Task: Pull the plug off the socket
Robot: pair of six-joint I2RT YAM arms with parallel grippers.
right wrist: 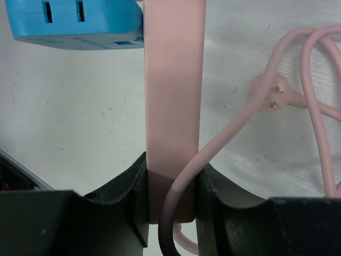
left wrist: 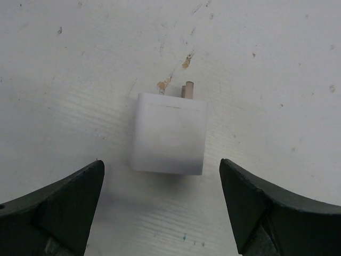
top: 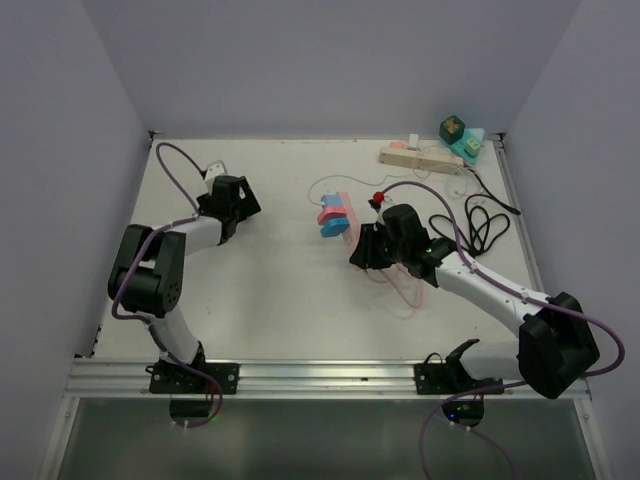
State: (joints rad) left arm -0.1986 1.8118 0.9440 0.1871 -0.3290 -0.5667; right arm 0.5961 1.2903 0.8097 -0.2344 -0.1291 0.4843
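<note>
A white plug [left wrist: 169, 133] lies flat on the table with its prongs pointing away, free of any socket. My left gripper [left wrist: 160, 166] stands open just behind it, one finger on each side, touching nothing. From above, the plug [top: 213, 170] shows at the far left beside that gripper [top: 224, 186]. My right gripper [right wrist: 170, 165] is shut on the end of the pink socket strip [right wrist: 173, 80], with the strip's pink cable [right wrist: 224, 133] pinched against one pad. A blue adapter [right wrist: 74, 24] sits on the strip's far end. From above, the right gripper [top: 365, 245] holds the strip [top: 350, 223] mid-table.
A beige power strip [top: 420, 156] with a white plug in it lies at the back right, next to green and teal adapters [top: 461, 137]. A black cable [top: 486, 222] coils at the right. Pink cable loops [top: 400, 285] lie near the right arm. Walls close three sides.
</note>
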